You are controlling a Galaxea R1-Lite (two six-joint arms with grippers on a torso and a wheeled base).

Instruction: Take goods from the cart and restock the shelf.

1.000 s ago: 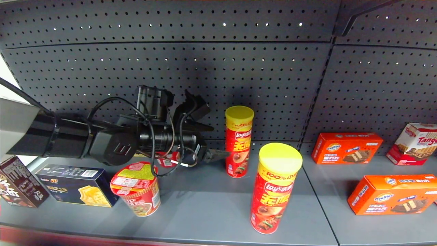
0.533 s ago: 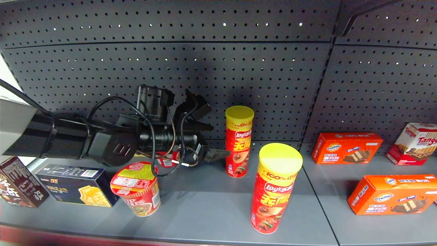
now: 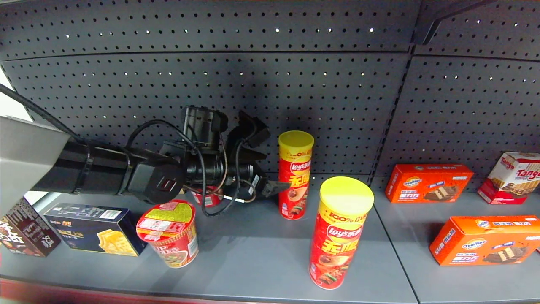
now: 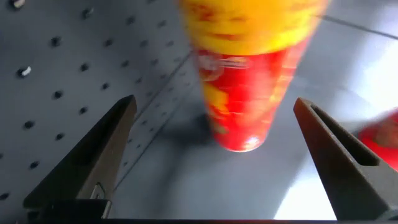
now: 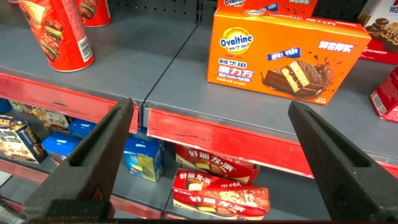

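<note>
The left hand [image 3: 275,187] is hovering low over the shelf [image 3: 253,257] at its far side, its fingers [image 4: 93,162] spread wide apart and gripping nothing, with the far chip can [image 3: 295,174] standing just ahead of the gap between them. In the head view the one visible fingertip is lying right beside the can's left flank, and whether it is touching cannot be told. That can is standing upright close to the pegboard wall [image 3: 295,84], leaving only a narrow strip of shelf behind it. It is a tall red tube with a yellow lid and food pictures near its base. The near chip can [image 3: 341,233], of the same look, is standing upright to the right and nearer the shelf's front edge, well apart from the far one. Between it and the cup of noodles [image 3: 169,233] on the left, a broad stretch of bare grey shelf is lying open. A dark blue box [image 3: 95,229] is sitting left of the cup, near the front. Right of the near can, a seam [image 3: 394,249] is dividing the shelf from the next section, where orange boxes [image 3: 485,240] are lying. The right hand [image 5: 211,107] is hanging in front of the shelf's red front strip [image 5: 217,134], its fingers also wide apart and empty, with more boxed goods [image 5: 217,186] showing on the level below.
</note>
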